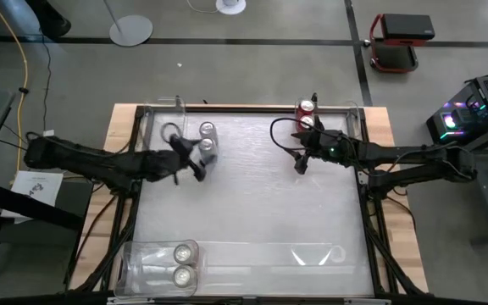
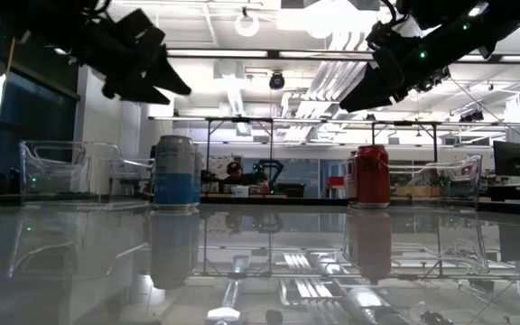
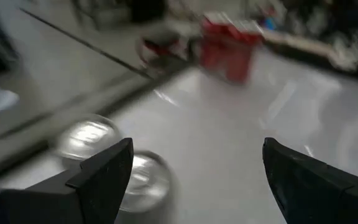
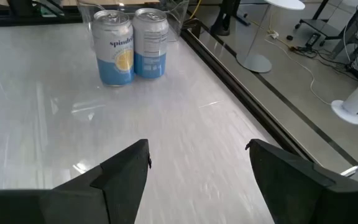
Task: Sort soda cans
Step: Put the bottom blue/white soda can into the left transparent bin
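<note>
Two silver cans with blue labels stand upright side by side on the far left of the table. Two red cans stand at the far edge, right of the middle. Two more silver cans stand inside a clear bin at the near left. My left gripper hovers open just above and left of the silver pair, whose tops show below its fingers. My right gripper hangs open over bare table, just near of the red cans, facing the silver pair. In the low view both grippers are raised above the cans.
A clear bin sits at the near left corner, and another clear bin lies along the near edge to its right. More clear containers stand at the far corners. The glossy table middle is bare.
</note>
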Action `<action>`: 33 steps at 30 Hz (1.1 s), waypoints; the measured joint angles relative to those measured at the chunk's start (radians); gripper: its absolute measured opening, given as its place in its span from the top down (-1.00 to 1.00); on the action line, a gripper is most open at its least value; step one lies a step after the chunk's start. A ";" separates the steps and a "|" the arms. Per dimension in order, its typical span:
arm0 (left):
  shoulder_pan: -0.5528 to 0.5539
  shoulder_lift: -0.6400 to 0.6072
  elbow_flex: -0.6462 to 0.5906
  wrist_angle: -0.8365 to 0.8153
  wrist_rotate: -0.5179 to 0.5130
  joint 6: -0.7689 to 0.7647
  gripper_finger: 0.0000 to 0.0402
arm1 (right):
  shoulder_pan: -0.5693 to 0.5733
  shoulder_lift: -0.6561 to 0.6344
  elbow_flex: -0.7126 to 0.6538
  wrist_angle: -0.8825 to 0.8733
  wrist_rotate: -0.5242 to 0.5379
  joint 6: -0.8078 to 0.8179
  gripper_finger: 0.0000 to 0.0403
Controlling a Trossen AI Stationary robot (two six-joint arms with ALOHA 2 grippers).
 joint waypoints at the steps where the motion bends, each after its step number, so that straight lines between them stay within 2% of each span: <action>1: 0.013 -0.022 -0.019 0.031 -0.029 0.015 -0.67 | 0.000 0.000 0.000 0.000 0.000 0.003 -0.34; 5: 0.071 -0.046 -0.053 0.038 -0.052 0.023 -0.67 | 0.000 0.000 0.000 0.000 0.000 0.028 -0.34; 12: 0.143 0.040 -0.077 0.052 -0.043 -0.091 -0.67 | 0.000 0.000 0.000 0.010 0.000 0.045 -0.34; 16: 0.150 0.094 -0.075 0.113 -0.003 -0.100 -0.67 | 0.000 0.000 0.000 0.016 0.000 0.057 -0.34; 26: 0.167 0.263 -0.076 0.227 -0.015 -0.066 -0.67 | 0.000 0.000 0.000 0.016 -0.005 0.065 -0.34; 33: 0.170 0.319 -0.076 0.280 -0.004 -0.068 -0.67 | 0.005 0.000 0.000 0.016 -0.007 0.069 -0.34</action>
